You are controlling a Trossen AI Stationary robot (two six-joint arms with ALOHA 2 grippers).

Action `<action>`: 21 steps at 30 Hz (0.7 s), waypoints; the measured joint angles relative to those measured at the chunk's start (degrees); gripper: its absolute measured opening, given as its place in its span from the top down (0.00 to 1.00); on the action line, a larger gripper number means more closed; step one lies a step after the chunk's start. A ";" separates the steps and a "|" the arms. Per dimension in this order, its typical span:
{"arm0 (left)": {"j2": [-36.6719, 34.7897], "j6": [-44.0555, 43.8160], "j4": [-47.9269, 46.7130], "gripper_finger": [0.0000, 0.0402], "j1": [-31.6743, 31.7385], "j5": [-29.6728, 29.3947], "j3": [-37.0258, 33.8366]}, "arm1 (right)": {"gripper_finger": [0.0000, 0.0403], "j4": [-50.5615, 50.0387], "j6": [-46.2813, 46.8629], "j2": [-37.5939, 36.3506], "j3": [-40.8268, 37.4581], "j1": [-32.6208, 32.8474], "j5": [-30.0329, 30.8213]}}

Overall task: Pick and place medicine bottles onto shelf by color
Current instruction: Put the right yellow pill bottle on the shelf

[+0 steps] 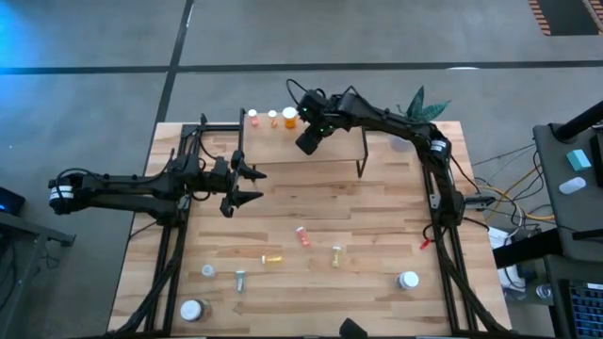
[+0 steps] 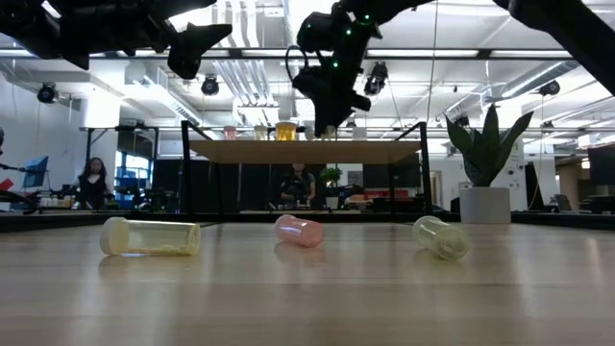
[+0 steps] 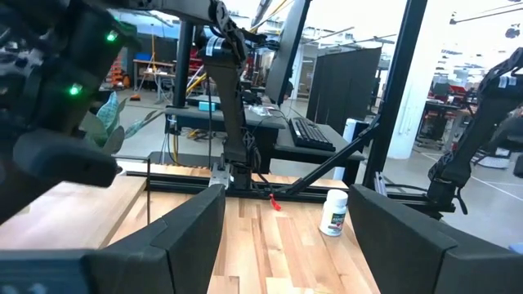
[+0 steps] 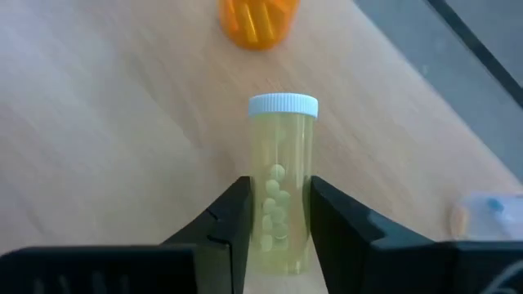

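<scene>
My right gripper (image 1: 308,141) hangs over the shelf (image 2: 307,151), shut on a yellow-green medicine bottle (image 4: 282,188) with a white cap. Three small bottles stand at the shelf's far left end; the nearest of them is orange (image 1: 289,118). More bottles lie on the table below: a pink one (image 1: 302,235), two yellow ones (image 1: 271,258) (image 1: 336,254) and white ones (image 1: 408,280). My left gripper (image 1: 250,185) waits open above the table's left half, touching nothing. My right gripper pinches the yellow-green bottle's body (image 4: 282,220) between its two fingers, one on each side. The fingers slant down from above and lie along the bottle. The white cap (image 4: 283,104) points away from the gripper. I cannot tell whether the bottle rests on the shelf board.
A potted plant (image 1: 424,104) stands at the table's far right corner, beside the shelf. An orange bottle (image 4: 257,20) stands just beyond the held one on the board. A white bottle (image 3: 334,212) stands on the table's near right part. People sit in the room behind.
</scene>
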 joint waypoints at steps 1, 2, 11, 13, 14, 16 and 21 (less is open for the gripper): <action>0.00 0.00 -0.01 0.39 0.00 0.00 -0.01 | 0.75 0.53 0.02 -0.59 -0.45 0.35 0.54; 0.00 0.00 -0.02 0.39 0.00 0.01 0.00 | 0.75 1.46 0.03 -1.30 -0.98 0.69 0.75; 0.02 -0.04 -0.04 0.39 -0.02 0.01 -0.40 | 0.76 21.67 0.51 -12.48 -18.27 5.50 3.32; 0.02 -0.04 -0.05 0.39 -0.02 0.01 -0.48 | 0.75 29.43 0.51 -15.50 -24.96 6.37 4.79; 0.02 -0.04 0.02 0.39 -0.02 0.01 -0.48 | 0.75 34.35 0.50 -17.21 -28.58 6.64 5.45; 0.02 -0.06 0.01 0.39 -0.02 0.01 -0.48 | 0.74 45.11 0.48 -20.15 -36.07 7.13 6.63; 0.02 -0.07 0.09 0.39 -0.04 0.00 -0.48 | 0.74 72.73 0.28 -24.62 -52.63 7.16 6.64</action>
